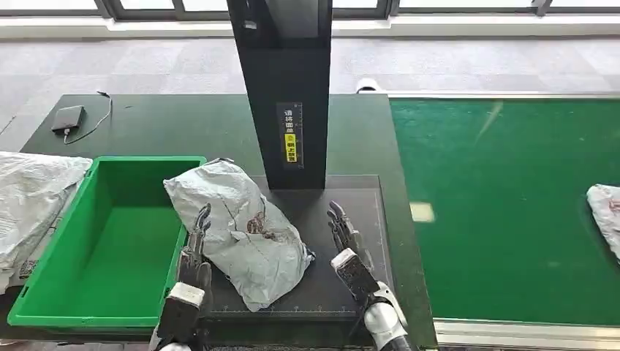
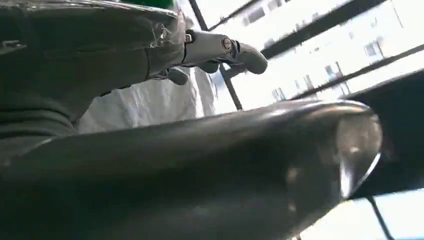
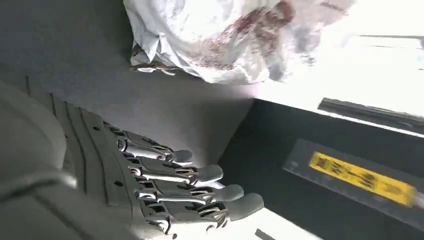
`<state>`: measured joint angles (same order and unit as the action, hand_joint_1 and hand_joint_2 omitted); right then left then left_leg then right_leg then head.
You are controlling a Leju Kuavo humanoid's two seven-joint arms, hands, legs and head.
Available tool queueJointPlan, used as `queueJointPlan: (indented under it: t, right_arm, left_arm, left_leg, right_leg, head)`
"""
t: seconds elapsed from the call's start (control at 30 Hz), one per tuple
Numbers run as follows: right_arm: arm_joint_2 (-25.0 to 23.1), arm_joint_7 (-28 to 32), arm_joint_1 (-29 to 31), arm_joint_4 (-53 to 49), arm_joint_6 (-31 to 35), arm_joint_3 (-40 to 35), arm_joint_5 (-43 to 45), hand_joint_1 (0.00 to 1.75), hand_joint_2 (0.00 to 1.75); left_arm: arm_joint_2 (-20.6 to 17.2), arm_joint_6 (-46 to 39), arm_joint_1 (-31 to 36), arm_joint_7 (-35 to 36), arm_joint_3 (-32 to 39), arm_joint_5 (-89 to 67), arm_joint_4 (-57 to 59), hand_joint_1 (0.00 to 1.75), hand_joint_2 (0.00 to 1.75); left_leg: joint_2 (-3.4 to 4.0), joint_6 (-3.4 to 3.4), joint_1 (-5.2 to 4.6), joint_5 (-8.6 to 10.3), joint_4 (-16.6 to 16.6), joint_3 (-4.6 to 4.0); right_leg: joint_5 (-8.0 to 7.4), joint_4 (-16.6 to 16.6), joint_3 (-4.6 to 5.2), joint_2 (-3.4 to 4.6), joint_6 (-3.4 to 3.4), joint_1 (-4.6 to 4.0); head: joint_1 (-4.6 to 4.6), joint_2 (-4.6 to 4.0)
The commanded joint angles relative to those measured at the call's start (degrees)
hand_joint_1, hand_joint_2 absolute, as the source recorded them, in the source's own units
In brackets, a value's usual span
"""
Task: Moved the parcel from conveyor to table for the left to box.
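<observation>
Dark green table (image 1: pixel 183 124) bearing a black mat (image 1: pixel 343 212) with grey parcel (image 1: pixel 237 230) at centre, green bin (image 1: pixel 110 241) at nine o'clock, small black device (image 1: pixel 68 118) at eleven o'clock

- Grey carpet tile floor (image 1: pixel 168 66) spans the upper part of the frame.
- Window frames (image 1: pixel 183 9) line the top edge, daylight bright behind them.
- A black upright post (image 1: pixel 286 88) stands at upper centre.
- A dark green table (image 1: pixel 183 124) fills the centre left.
</observation>
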<state>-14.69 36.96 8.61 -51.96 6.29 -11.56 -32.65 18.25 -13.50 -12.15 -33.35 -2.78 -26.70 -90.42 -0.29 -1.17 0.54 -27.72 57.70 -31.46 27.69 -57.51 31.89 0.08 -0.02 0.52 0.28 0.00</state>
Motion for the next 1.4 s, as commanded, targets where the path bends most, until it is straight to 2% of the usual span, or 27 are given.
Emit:
queueJointPlan:
  t: [0.03, 0.1, 0.17, 0.3, 0.4, 0.67, 0.8, 0.83, 0.97, 1.1, 1.23, 1.4]
  right_arm:
    - [3.0, 0.7, -12.2, -26.5, -7.3, 5.0, 8.3, 0.0, 0.0]
    - [1.8, 0.6, -14.8, -32.5, -5.4, 7.2, 7.5, 0.0, 0.0]
    - [-0.1, -0.8, -17.6, -38.7, -2.9, 9.4, 6.9, 0.0, 0.0]
    - [-0.5, -2.3, -19.8, -42.8, -3.9, 9.5, 6.8, 0.0, 0.0]
    - [-1.0, -1.3, -20.3, -44.5, -5.0, 10.4, 8.4, 0.0, 0.0]
    - [-0.8, -1.2, -20.4, -44.7, -5.1, 10.7, 8.7, 0.0, 0.0]
    - [0.3, 0.9, -21.6, -44.8, -7.5, 12.4, 10.5, 0.0, 0.0]
    - [0.4, 1.4, -21.9, -44.5, -8.5, 12.9, 11.1, 0.0, 0.0]
    - [0.1, 2.9, -21.8, -41.9, -11.4, 14.8, 12.4, 0.0, 0.0]
    - [0.6, 3.0, -20.4, -38.7, -13.1, 15.4, 13.4, 0.0, 0.0]
    - [1.6, 3.0, -19.9, -36.6, -13.3, 15.1, 13.9, 0.0, 0.0]
    - [1.7, 3.0, -19.9, -36.5, -13.2, 15.1, 14.0, 0.0, 0.0]
  left_arm:
    - [1.7, -22.3, 0.2, 9.8, 0.4, -15.9, 2.5, 0.0, 0.0]
    - [1.7, -25.2, 1.3, 17.9, 0.5, -28.5, 5.2, 0.0, 0.0]
    - [1.6, -25.4, 3.3, 22.5, 0.8, -40.4, 8.7, 0.0, 0.0]
    - [1.1, -22.9, 6.4, 24.7, 2.4, -41.3, 14.6, 0.0, 0.0]
    - [1.2, -21.4, 8.3, 28.8, 3.2, -49.8, 18.5, 0.0, 0.0]
    - [1.3, -21.3, 8.4, 28.9, 3.0, -49.9, 18.6, 0.0, 0.0]
    - [-0.3, -19.2, 9.4, 27.6, -1.4, -52.7, 22.2, 0.0, 0.0]
    - [-0.5, -20.0, 9.8, 27.1, -2.2, -52.2, 23.2, 0.0, 1.75]
    - [-1.5, -22.0, 10.2, 23.8, -4.5, -47.5, 24.8, 0.0, 1.75]
    - [-3.1, -19.8, 11.3, 22.9, -7.5, -46.7, 28.6, 0.0, 1.75]
    - [-4.1, -18.1, 13.9, 23.8, -11.2, -49.4, 35.9, 0.0, 1.75]
    - [-4.1, -18.6, 14.1, 24.3, -11.5, -49.5, 36.7, 0.0, 1.75]
  left_leg:
    - [-0.22, 0.06, -0.06, 0.04, 0.0, -0.1]
    - [-0.23, 0.09, -0.05, 0.07, -0.1, -0.09]
    - [-0.27, 0.05, -0.06, 0.06, 0.0, -0.13]
    - [-0.26, 0.01, -0.08, 0.06, 0.0, -0.14]
    - [-0.19, 0.0, -0.08, 0.12, -0.1, -0.08]
    - [-0.05, 0.0, -0.04, 0.08, -0.1, -0.06]
    - [-0.11, -0.01, -0.03, 0.07, -0.1, -0.04]
    - [-0.21, 0.02, -0.06, 0.14, -0.1, -0.03]
    - [-0.11, 0.0, -0.05, 0.1, -0.1, -0.02]
    - [0.0, 0.01, -0.04, 0.15, -0.2, 0.04]
    - [-0.01, -0.01, -0.04, 0.1, -0.2, 0.08]
    - [0.11, 0.01, -0.03, 0.07, -0.2, 0.09]
  right_leg:
    - [0.04, 0.0, 0.01, -0.25, 0.04, 0.05]
    - [-0.01, 0.1, -0.04, -0.27, 0.05, 0.04]
    - [0.0, 0.1, 0.01, -0.3, 0.04, 0.05]
    - [0.0, 0.1, 0.05, -0.28, 0.03, 0.08]
    - [-0.07, 0.1, 0.04, -0.24, 0.01, 0.08]
    - [-0.07, 0.1, 0.07, -0.12, 0.01, 0.03]
    - [-0.04, 0.1, 0.03, -0.18, 0.0, 0.02]
    - [-0.07, 0.2, -0.01, -0.28, 0.01, 0.05]
    - [-0.07, 0.2, 0.01, -0.16, 0.01, 0.04]
    - [-0.16, 0.3, -0.03, -0.07, 0.0, 0.04]
    - [-0.11, 0.2, -0.1, -0.06, 0.0, 0.04]
    - [-0.13, 0.3, -0.09, 0.05, 0.0, 0.02]
  head:
    - [0.02, 0.0]
    - [0.0, 0.0]
    - [0.0, 0.0]
    - [0.0, 0.0]
    - [0.0, 0.0]
    - [0.0, 0.0]
    - [0.0, 0.0]
    - [0.0, 0.0]
    - [0.0, 0.0]
    - [0.0, -0.02]
    - [0.0, -0.02]
    - [0.0, 0.0]
